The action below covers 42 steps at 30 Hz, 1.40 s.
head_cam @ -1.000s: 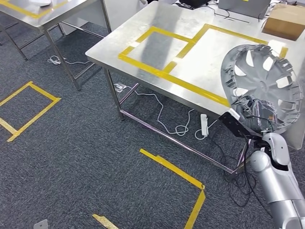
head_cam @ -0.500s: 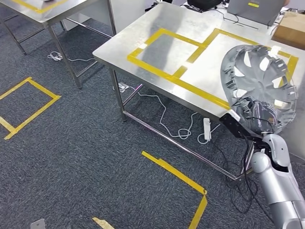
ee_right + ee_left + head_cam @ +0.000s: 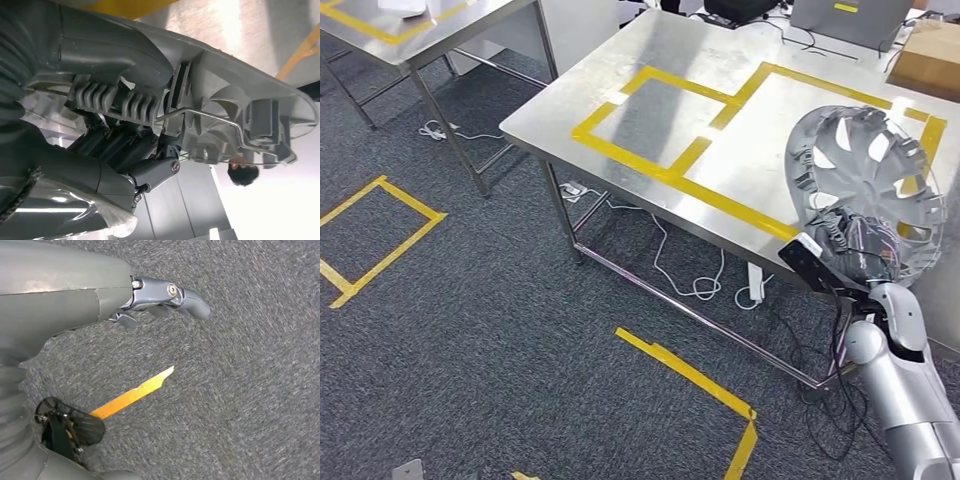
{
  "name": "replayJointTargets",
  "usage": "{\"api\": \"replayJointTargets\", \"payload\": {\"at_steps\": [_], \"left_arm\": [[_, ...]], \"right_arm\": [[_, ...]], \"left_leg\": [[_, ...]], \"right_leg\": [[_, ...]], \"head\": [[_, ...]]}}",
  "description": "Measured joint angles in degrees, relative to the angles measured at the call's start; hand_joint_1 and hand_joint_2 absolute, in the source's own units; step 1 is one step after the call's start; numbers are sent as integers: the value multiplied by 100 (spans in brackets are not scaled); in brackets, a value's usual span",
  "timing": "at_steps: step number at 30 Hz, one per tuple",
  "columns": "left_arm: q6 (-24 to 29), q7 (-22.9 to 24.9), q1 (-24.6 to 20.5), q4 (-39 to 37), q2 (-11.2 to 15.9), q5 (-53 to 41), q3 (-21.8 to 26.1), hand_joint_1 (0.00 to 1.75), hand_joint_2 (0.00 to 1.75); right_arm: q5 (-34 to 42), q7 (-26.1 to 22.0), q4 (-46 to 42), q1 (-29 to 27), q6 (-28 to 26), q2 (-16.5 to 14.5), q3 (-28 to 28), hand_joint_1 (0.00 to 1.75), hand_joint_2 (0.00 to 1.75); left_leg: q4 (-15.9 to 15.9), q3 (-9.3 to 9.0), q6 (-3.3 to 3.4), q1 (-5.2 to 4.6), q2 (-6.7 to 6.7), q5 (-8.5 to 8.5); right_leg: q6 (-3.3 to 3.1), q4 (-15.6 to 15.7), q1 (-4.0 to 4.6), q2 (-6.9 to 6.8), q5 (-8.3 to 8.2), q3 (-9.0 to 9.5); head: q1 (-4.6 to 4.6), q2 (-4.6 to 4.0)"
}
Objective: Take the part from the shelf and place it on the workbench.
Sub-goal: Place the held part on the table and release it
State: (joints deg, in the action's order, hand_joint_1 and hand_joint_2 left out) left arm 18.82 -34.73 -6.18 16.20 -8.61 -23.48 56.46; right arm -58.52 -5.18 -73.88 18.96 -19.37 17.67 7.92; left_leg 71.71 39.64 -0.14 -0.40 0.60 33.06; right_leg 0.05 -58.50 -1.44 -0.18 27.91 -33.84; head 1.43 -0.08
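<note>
The part is a silver wheel cover [image 3: 869, 190] with curved spokes, held up tilted at the right of the head view, over the near right edge of the steel workbench [image 3: 743, 110]. My right hand [image 3: 862, 252] grips it from below at its rim. In the right wrist view the fingers [image 3: 124, 145] curl under the ribbed back of the wheel cover [image 3: 234, 115]. My left hand [image 3: 166, 297] hangs over the grey carpet, fingers loosely bent, holding nothing.
Yellow tape marks rectangles on the workbench and on the carpet [image 3: 690, 370]. A second steel table [image 3: 433, 30] stands at the far left. Cables and a power strip [image 3: 754, 280] lie under the workbench. A cardboard box [image 3: 927, 50] and a laptop [image 3: 848, 15] sit at its far side.
The whole view has shifted slightly as the camera moved; the workbench sits a little nearer. The wheel cover stays in my right hand, a bit lower in the picture.
</note>
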Motion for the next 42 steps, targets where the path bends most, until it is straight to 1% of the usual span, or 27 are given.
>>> {"api": "replayJointTargets", "payload": {"at_steps": [1, 2, 3, 5, 7, 9, 12, 13, 15, 16, 17, 18, 19, 21, 22, 25, 27, 28, 31, 32, 33, 34, 35, 37, 38, 40, 42], "left_arm": [[0, 0, 7, 0, 0, 1, 0, 0, 175], [0, 0, 15, 0, 1, 1, 0, 0, 175], [1, 0, 20, 0, 2, 1, 0, 0, 175], [17, 12, 24, 0, 7, 4, 0, 0, 175], [48, 43, 21, 0, 15, 10, 0, 0, 175], [78, 70, 22, 0, 20, 16, 1, 0, 175], [103, 77, 21, 0, 18, 19, 2, 0, 175], [104, 76, 11, 0, 17, 19, 2, 0, 175], [105, 74, -5, 0, 12, 18, 2, 0, 175], [105, 74, -7, 0, 7, 18, 2, 0, 175], [105, 75, -3, 0, 1, 18, 2, 0, 175], [105, 75, 0, 0, -4, 18, 2, 0, 175], [106, 75, 3, 0, -8, 18, 2, 0, 175], [107, 74, 0, 0, -12, 18, 2, 0, 175], [107, 74, -3, 0, -12, 18, 2, 0, 175], [109, 75, 0, 0, -8, 18, 2, 0, 175], [111, 75, -1, 0, -3, 17, 2, 0, 175], [111, 75, -3, 0, -2, 17, 2, 0, 175], [111, 75, 0, 0, -11, 14, 2, 0, 175], [110, 75, 3, 0, -12, 12, 2, 0, 175], [109, 76, 5, 0, -13, 10, 2, 0, 175], [106, 77, 4, 0, -13, 8, 2, 0, 175], [103, 77, 1, 0, -11, 5, 2, 0, 175], [98, 77, -10, 0, -4, 0, 2, 0, 175], [92, 75, -12, 0, -1, -3, 2, 0, 175], [64, 68, -8, 0, 3, -13, 2, 0, 175], [19, 50, -5, 0, 4, -33, 2, 0, 175]], "right_arm": [[-1, -1, 0, -2, 0, 1, 1, 175, 175], [-1, -2, 0, -3, 0, 1, 2, 175, 175], [-2, -2, 0, -3, 1, 1, 2, 175, 175], [-1, -3, 1, -5, 3, 1, 2, 175, 175], [-1, -2, 5, -9, 6, -1, 3, 175, 175], [-5, -2, 8, -13, 7, -1, 9, 175, 175], [-1, 2, 8, -11, 8, -1, 10, 175, 175], [5, 4, 10, -9, 9, -1, 7, 175, 175], [16, 8, 23, -17, 12, 2, 2, 175, 175], [20, 9, 34, -30, 13, 3, 0, 175, 175], [22, 13, 44, -42, 13, 4, -2, 175, 175], [25, 17, 51, -49, 13, 6, -6, 175, 175], [28, 23, 56, -51, 13, 9, -15, 175, 175], [34, 33, 66, -48, 15, 15, -37, 175, 175], [35, 36, 70, -44, 16, 18, -44, 175, 175], [32, 32, 78, -45, 17, 22, -49, 175, 175], [36, 32, 79, -44, 18, 23, -53, 175, 175], [40, 34, 79, -40, 20, 23, -55, 175, 175], [79, 43, 109, -30, 65, 23, -74, 175, 175], [105, 44, 135, -27, 92, 23, -85, 175, 175], [139, 38, 170, -21, 118, 23, -98, 175, 175], [179, 26, 209, -14, 139, 23, -114, 175, 175], [222, 10, 248, -6, 155, 23, -134, 175, 175], [315, -26, 339, 10, 177, 23, -191, 175, 175], [358, -38, 390, 14, 184, 23, -221, 175, 175], [448, -48, 497, 9, 190, 25, -284, 175, 175], [540, -51, 596, -15, 187, 27, -362, 175, 175]], "left_leg": [[247, 184, -9, 9, -4, 52], [303, 285, -2, 12, -6, -10], [138, 278, 14, 10, -7, -193], [-591, 72, 68, -8, -8, -742], [-1130, -85, 119, -47, -13, -1008], [-1244, -105, 159, -84, -11, -987], [-1387, -200, 217, -60, -4, -998], [-1436, -238, 237, -45, -4, -1000], [-1454, -272, 276, -40, -1, -978], [-1452, -280, 288, -41, 1, -961], [-1448, -293, 293, -40, 5, -942], [-1440, -313, 290, -37, 11, -920], [-1425, -338, 279, -32, 19, -892], [-1365, -366, 232, -37, 38, -827], [-1332, -359, 206, -46, 46, -805], [-1282, -332, 152, -63, 50, -785], [-1151, -295, 92, -54, 32, -677], [-947, -214, 55, -43, 22, -548], [123, 258, -18, 5, 1, -67], [333, 354, -23, 14, -2, -28], [328, 350, -17, 19, -4, -100], [88, 236, 0, 21, -5, -269], [-296, 52, 28, 19, -5, -481], [-1001, -290, 82, -1, -7, -720], [-1183, -374, 98, -13, -8, -741], [-1275, -403, 126, -27, -9, -714], [-1339, -435, 186, -11, -11, -742]], "right_leg": [[0, -1, 1, 4, 35, 39], [3, -1, 2, 8, 73, 90], [8, -1, 1, 10, 111, 150], [28, 1, -2, 9, 192, 274], [71, 13, -2, 9, 248, 319], [144, 43, -6, 8, 281, 315], [236, -21, -7, 5, 414, 286], [243, -240, -2, 10, 529, 172], [244, -983, 9, 23, 804, -261], [250, -1320, 13, 27, 874, -487], [260, -1485, 15, 27, 839, -640], [272, -1422, 13, 25, 686, -681], [283, -1143, 7, 21, 441, -609], [291, -403, 2, 14, 32, -309], [274, -158, 6, 15, -50, -191], [188, -34, 16, 28, -29, -111], [123, -23, -4, 22, -29, -87], [91, -15, -15, 14, -28, -71], [49, -16, -11, 1, -16, -50], [46, -16, -9, 1, -14, -45], [45, -16, -8, 2, -10, -36], [47, -16, -7, 3, -5, -23], [53, -16, -6, 5, 1, -10], [87, -16, 12, 5, 16, -4], [114, -12, 19, 4, 18, -9], [182, 12, 18, 0, 11, -9], [240, -34, 6, 0, 77, -41]], "head": [[1, 0], [-1, -1], [-1, -1], [1, -1], [5, -1], [4, -1], [11, -1], [21, -1], [30, -1], [31, -1], [31, -1], [32, -1], [33, -1], [34, -1], [31, -1], [26, -1], [15, -1], [6, -1], [-14, -1], [-15, -1], [-15, -1], [-15, -1], [-15, -1], [-12, -1], [-8, -1], [-7, -1], [-3, -1]]}}
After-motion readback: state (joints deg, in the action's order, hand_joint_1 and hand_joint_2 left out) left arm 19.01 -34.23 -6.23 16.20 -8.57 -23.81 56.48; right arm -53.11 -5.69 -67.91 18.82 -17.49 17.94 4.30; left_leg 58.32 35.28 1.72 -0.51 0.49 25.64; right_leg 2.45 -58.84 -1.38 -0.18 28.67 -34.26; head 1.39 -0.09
